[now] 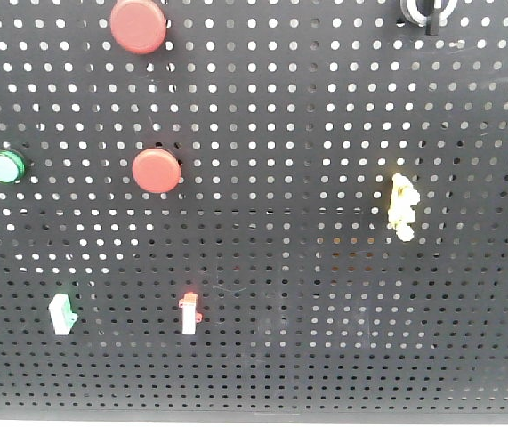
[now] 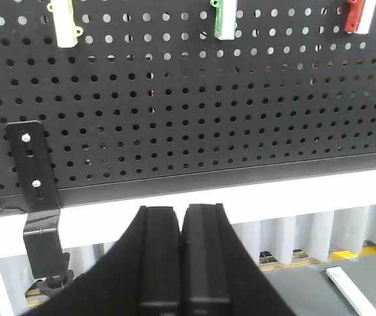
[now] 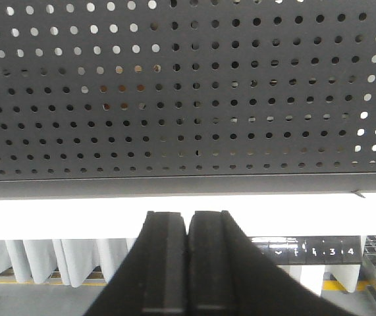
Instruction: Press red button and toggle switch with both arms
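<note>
Two red round buttons sit on the black pegboard [image 1: 325, 338] in the front view: a larger one [image 1: 138, 25] at the top and a smaller one [image 1: 157, 170] below it. The toggle switch [image 1: 425, 11] is cut off at the top right edge, its black lever pointing down. Neither gripper shows in the front view. My left gripper [image 2: 182, 214] is shut and empty, below the pegboard's lower edge [image 2: 194, 174]. My right gripper [image 3: 188, 217] is shut and empty, also below the board's lower edge [image 3: 188, 181].
A green round button [image 1: 6, 166] is at the left, a yellow clip [image 1: 401, 206] at the right, a green-white rocker [image 1: 62, 313] and a red-white rocker [image 1: 189, 311] lower down. A black bracket [image 2: 35, 191] hangs at the board's bottom left in the left wrist view.
</note>
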Controlling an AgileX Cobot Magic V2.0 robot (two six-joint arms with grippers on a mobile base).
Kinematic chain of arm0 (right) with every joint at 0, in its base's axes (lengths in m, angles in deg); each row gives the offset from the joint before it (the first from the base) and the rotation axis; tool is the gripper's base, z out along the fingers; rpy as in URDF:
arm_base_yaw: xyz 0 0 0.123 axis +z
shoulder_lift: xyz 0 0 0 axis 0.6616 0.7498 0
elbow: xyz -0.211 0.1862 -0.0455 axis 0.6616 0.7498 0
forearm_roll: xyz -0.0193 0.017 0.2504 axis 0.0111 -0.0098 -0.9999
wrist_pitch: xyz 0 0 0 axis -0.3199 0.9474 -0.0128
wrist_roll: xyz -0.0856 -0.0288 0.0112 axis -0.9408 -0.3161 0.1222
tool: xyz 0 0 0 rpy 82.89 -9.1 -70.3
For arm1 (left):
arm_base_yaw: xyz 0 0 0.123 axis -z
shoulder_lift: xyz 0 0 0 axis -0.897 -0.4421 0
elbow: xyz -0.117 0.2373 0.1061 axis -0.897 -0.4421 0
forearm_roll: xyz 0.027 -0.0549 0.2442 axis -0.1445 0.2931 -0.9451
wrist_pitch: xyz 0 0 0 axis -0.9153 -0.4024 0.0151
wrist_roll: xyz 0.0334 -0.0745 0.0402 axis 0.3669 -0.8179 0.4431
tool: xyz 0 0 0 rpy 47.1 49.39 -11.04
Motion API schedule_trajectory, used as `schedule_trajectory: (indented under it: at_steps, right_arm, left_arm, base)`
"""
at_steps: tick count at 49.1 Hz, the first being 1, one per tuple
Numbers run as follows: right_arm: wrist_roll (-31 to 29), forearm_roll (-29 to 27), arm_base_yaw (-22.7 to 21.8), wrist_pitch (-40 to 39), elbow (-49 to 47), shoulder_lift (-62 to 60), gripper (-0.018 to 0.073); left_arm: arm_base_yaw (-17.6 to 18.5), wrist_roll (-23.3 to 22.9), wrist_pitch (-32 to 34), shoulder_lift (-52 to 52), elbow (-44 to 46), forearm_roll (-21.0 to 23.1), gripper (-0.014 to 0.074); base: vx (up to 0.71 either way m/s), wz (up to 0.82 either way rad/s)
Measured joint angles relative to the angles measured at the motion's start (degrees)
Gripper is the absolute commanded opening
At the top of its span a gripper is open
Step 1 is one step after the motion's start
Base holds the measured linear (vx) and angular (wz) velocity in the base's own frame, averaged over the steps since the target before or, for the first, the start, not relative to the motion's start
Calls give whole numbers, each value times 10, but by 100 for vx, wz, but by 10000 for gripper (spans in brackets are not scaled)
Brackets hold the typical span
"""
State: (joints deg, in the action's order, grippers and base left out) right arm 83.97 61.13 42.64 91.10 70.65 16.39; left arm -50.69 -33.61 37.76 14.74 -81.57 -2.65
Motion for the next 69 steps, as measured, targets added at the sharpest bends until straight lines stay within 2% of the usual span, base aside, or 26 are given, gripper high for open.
schedule_trajectory:
  at_steps: [14,17,24,27,32,36,37,46,51,61,66,69]
  right_arm:
    - [0,0,0,-13,0,0,-3]
    - [0,0,0,-50,0,0,-3]
    - [0,0,0,-142,0,0,-3]
    - [0,0,0,-146,-11,0,-3]
    - [0,0,0,-106,-80,4,-3]
    - [-1,0,0,-75,-158,31,-3]
    - [-12,7,0,-24,-295,120,-3]
    - [-17,-1,0,8,-450,236,-3]
    - [-17,-16,0,14,-494,276,-3]
    - [-15,-36,0,15,-516,303,-3]
    - [-15,-55,0,27,-516,304,-3]
    - [-15,-61,0,34,-516,304,-3]
  left_arm:
    - [0,0,13,0,0,0,2]
    - [0,0,40,0,0,0,2]
    - [0,-4,161,0,0,0,2]
    - [0,-15,188,0,2,5,2]
    - [0,-26,153,-8,47,9,2]
    - [0,-13,125,-47,119,7,2]
    - [0,29,101,-152,248,5,2]
    - [0,47,86,-315,442,5,2]
    - [0,45,69,-382,512,5,2]
    - [6,44,18,-440,579,20,2]
    - [36,45,-7,-460,608,31,2]
    - [66,49,-18,-476,635,34,2]
  base:
    - [0,0]
    - [0,0]
    - [0,0]
    - [0,0]
    - [0,0]
    - [0,0]
    - [0,0]
    - [0,0]
    - [0,0]
    - [0,0]
    - [0,0]
    - [0,0]
